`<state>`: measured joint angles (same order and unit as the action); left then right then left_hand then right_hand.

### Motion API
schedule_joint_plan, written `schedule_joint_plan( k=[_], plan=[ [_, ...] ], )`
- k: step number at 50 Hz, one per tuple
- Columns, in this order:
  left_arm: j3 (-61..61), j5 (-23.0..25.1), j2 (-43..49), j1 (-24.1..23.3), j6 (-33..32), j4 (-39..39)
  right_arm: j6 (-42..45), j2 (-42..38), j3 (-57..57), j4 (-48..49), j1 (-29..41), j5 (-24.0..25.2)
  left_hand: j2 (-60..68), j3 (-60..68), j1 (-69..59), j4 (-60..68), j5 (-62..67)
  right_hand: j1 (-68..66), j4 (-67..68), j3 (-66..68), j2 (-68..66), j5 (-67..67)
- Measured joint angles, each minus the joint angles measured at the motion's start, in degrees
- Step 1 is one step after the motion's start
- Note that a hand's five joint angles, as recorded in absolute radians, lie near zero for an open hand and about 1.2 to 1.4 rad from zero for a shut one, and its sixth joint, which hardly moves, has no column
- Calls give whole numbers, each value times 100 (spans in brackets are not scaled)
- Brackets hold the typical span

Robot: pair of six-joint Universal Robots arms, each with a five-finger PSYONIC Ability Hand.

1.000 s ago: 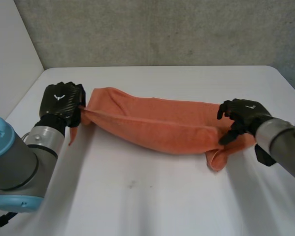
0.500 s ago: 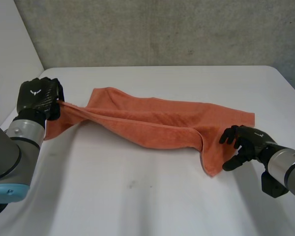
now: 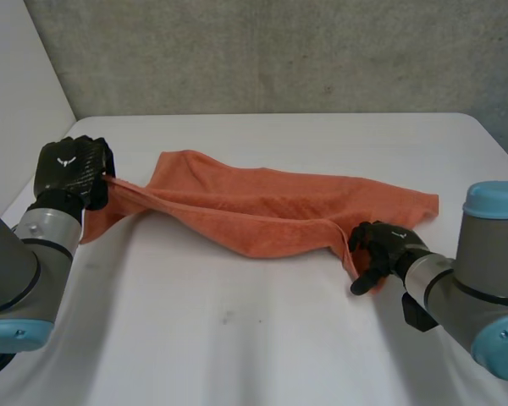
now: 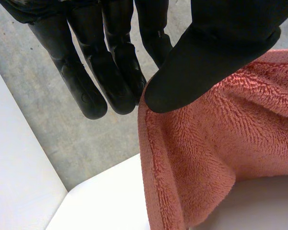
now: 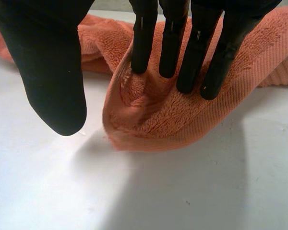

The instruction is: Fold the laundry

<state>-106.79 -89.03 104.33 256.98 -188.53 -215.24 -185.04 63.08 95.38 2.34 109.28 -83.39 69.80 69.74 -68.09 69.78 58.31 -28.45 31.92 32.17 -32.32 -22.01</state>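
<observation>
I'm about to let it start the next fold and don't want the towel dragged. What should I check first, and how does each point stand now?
1. Left hand grips the towel: ok, thumb and fingers pinch its edge.
2. Right hand grips the towel: not ok, fingers rest on the near corner, thumb off it.
3. Towel spread flat: not ok, bunched and twisted along its length.
4. Far right corner lies on the table: ok.
</observation>
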Motion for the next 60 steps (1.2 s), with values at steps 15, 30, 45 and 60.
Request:
schedule_joint_plan(
  k=[15,30,45,60],
  plan=[
    [0,11,12,14,0,0,38,-440,-366,149,193,-470,0,0,0,0,0,-3,15,14,-16,-22],
    [0,21,18,41,0,0,514,-582,-501,711,144,-746,0,0,0,0,0,-2792,3612,3547,-3529,-3419],
    [-44,34,-242,-7,-73,260,1509,634,-667,530,-470,-561,0,0,0,0,0,-2792,3625,3562,-3529,-3439],
    [258,439,-2512,92,-371,2648,4129,2794,-1367,-1535,-1014,-150,0,0,0,0,0,-2792,3626,3563,-3529,-3442]
  ],
)
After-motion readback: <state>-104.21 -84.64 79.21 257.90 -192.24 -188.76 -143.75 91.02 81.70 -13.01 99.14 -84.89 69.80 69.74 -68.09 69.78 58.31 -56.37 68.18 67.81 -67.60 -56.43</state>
